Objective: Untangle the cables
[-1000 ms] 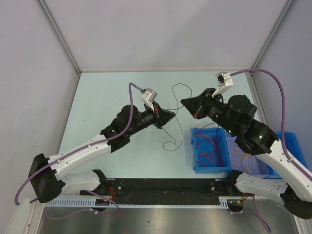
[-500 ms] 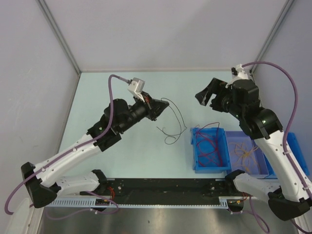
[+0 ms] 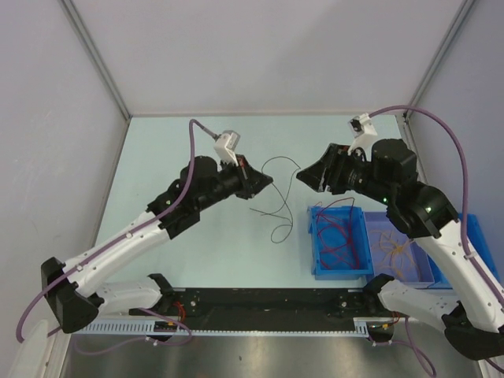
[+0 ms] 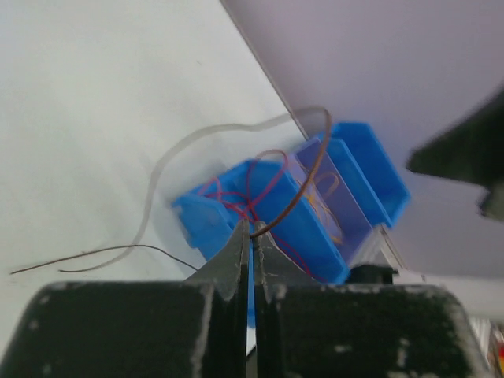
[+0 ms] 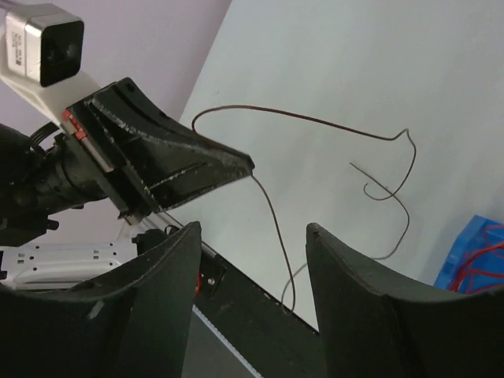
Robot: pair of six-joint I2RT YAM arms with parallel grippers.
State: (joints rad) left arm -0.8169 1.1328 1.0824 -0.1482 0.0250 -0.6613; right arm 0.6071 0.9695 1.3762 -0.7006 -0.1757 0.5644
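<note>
**Cable and surroundings.** One thin dark cable (image 3: 280,159), the piece I am working on, hangs over the middle of the pale desk (image 3: 157,150). In the top view it rises out of the left fingers (image 3: 261,183) in an arch toward the right arm. From there it drops in loose curves toward the desk, its lower end near the blue bin (image 3: 313,244).

My left wrist view shows the left fingers (image 4: 240,252) pressed together, pinching this cable (image 4: 318,161) right at their tips. From the pinch it sweeps up and away, blurred where it nears the lens.

The right fingers (image 3: 311,175) face the left ones across a short gap, just beside the top of the arch. In my right wrist view the right fingers (image 5: 157,291) stand spread and closed on nothing. The cable (image 5: 315,121) and the tip of the left fingers (image 5: 228,161) show beyond them. One strand runs down through the gap, and I cannot tell whether it touches either finger.

Further red cables (image 3: 339,236) lie bundled inside the blue bin, to the right of the hanging one. Just beside that bin, on its right, a paler bin (image 3: 402,278) holds orange and yellow cables (image 3: 396,250). A mauve hose (image 3: 409,109) loops off the right wrist.
</note>
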